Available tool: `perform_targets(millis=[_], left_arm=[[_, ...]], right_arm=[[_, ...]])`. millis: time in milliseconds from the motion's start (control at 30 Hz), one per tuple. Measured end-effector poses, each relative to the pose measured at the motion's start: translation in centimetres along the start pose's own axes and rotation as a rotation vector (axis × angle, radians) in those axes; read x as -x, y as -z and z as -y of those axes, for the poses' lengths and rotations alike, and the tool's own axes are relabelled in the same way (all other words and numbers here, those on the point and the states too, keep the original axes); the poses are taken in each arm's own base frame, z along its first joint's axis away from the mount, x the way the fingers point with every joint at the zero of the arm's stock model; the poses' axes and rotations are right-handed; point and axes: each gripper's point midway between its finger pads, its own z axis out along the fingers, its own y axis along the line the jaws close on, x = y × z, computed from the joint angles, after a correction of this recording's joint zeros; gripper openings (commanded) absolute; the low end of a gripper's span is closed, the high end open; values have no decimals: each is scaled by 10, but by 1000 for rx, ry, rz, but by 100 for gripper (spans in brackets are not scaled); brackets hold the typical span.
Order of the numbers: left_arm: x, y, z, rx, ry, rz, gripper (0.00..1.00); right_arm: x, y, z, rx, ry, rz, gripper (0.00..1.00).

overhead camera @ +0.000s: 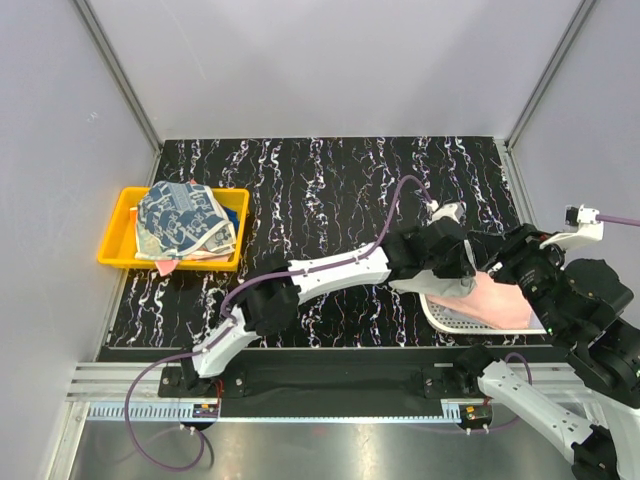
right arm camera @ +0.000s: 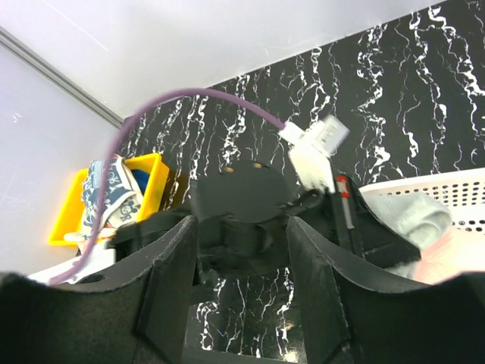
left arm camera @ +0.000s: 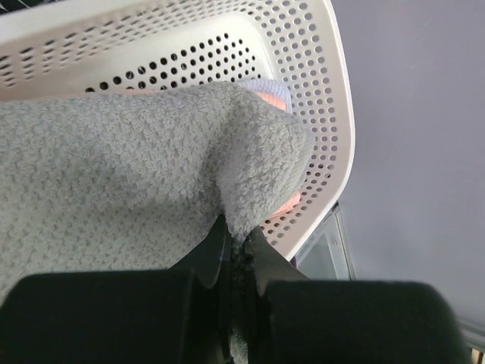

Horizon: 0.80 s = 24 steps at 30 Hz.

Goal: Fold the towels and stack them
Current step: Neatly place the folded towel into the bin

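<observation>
Left gripper (left arm camera: pixel 239 246) pinches a towel (left arm camera: pixel 114 189) by its edge in the basket (left arm camera: pixel 337 98); lifting may slip it. Right gripper (right arm camera: pixel 242 258) gapes, empty.

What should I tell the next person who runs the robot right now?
Left tool: shut on the whitish towel, pinching its edge over the white mesh basket.
Right tool: open, empty, near the basket.
Towels: a pink towel lies in the basket; patterned towels are piled in the yellow tray.
Done: no folded stack yet.
Left: fold and stack the towels.
</observation>
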Motion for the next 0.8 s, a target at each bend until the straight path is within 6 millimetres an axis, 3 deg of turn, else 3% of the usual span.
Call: perform_targets(millis=[333, 800], left_arm=[[-24, -29, -5, -38, 40, -72, 0], [-25, -53, 30, -194, 106, -52, 0]], right_arm=[[5, 3, -1, 8, 1, 13, 58], [6, 7, 0, 14, 0, 21, 58]])
